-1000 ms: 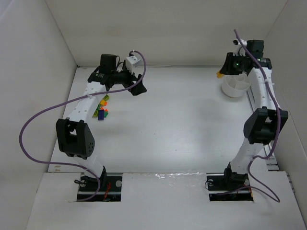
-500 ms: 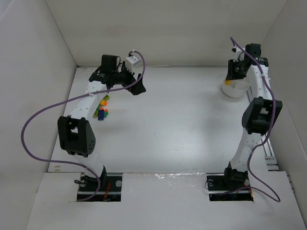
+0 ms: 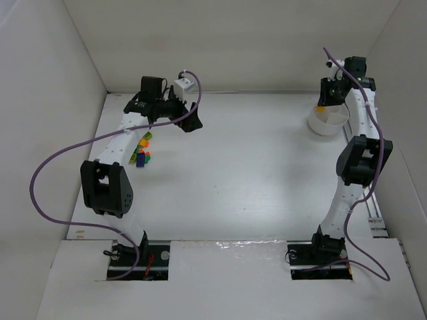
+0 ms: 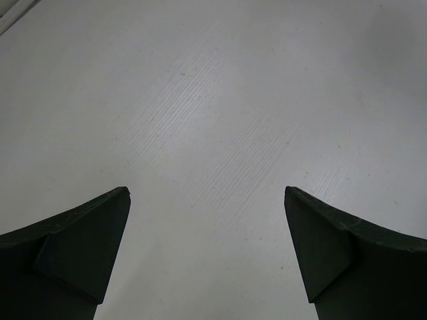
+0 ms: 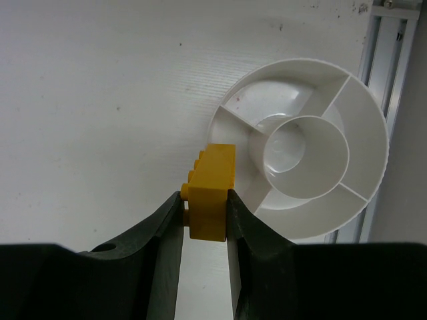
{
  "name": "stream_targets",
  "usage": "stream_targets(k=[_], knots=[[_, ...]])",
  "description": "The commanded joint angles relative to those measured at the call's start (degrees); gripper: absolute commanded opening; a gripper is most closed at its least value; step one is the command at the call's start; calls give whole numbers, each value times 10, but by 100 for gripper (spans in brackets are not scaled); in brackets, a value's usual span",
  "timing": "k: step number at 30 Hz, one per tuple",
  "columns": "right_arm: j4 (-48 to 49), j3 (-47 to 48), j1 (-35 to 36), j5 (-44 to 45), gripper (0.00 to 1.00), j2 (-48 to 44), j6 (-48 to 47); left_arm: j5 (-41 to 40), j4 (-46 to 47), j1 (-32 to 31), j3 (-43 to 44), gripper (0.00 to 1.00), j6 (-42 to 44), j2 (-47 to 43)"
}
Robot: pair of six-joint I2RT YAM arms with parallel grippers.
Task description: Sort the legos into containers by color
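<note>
1. Right gripper (image 5: 204, 199): you see its two dark fingers (image 5: 167, 227) closed partway on a yellow lego (image 5: 212, 190), one pad pressing on each long side. The brick sits between the fingertips with its studs facing the left finger.
2. White cup (image 5: 370, 133): it stands ahead of the right fingertips and off to their right. It has a round centre well with wedge compartments around it. In the right wrist view the far end of the yellow lego meets the cup's outer rim on the side nearest the fingers. You cannot tell from this view whether the brick touches the rim or hangs above it.
3. Metal rail (image 5: 387, 40): it runs just beyond the cup, on the side away from the right gripper.
4. Overhead view: the right gripper (image 3: 325, 101) is at the far right of the table (image 3: 253, 167), directly at the cup (image 3: 327, 123), with the yellow lego (image 3: 321, 105) showing at its tip.
5. Left gripper (image 4: 207, 193): its jaws stand as wide apart as they go. Nothing lies between them, and only table surface shows beneath.
6. Remaining legos (image 3: 141, 153): a small cluster of green, yellow, orange and dark blue bricks lies behind the left gripper (image 3: 190, 123), back beside that arm's forearm and well apart from the fingertips.
</note>
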Motion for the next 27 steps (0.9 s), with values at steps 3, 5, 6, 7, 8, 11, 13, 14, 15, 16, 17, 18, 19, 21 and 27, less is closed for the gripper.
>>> stream_targets(k=[3,5,6,7,8,11,13,14,15,16,17,18,19,21,27], knots=[[14,42,-10,12,2,14,-6,20,10,2,28,100,-7,10],[14,42,-10,12,2,20,-6,20,5,2,33,100,-7,16],[14,42,-10,12,2,20,-6,20,5,2,33,100,-7,16],[14,42,-10,12,2,20,-6,20,0,2,33,100,-7,16],[14,42,-10,12,2,26,-6,20,0,2,33,100,-7,16],[14,54,-15,12,2,34,-6,20,-7,2,38,100,-1,21],[8,54,-15,12,2,39,-6,20,-7,2,38,100,4,21],[8,59,-15,12,3,39,-6,20,-7,2,38,100,4,21],[8,59,-15,12,5,44,-6,11,-7,2,38,100,-6,21],[8,59,-15,12,6,44,-1,4,-7,2,43,100,-13,21],[8,59,-15,12,14,44,-1,-4,-1,2,43,100,-20,21],[8,59,-15,12,19,44,-1,-4,-1,2,43,100,-20,21],[8,59,-15,12,24,44,-1,-4,-1,2,43,100,-20,21],[8,59,-15,12,40,44,-1,-10,28,7,36,100,-46,14],[14,66,-9,-2,59,21,11,27,74,37,2,100,-81,-5]])
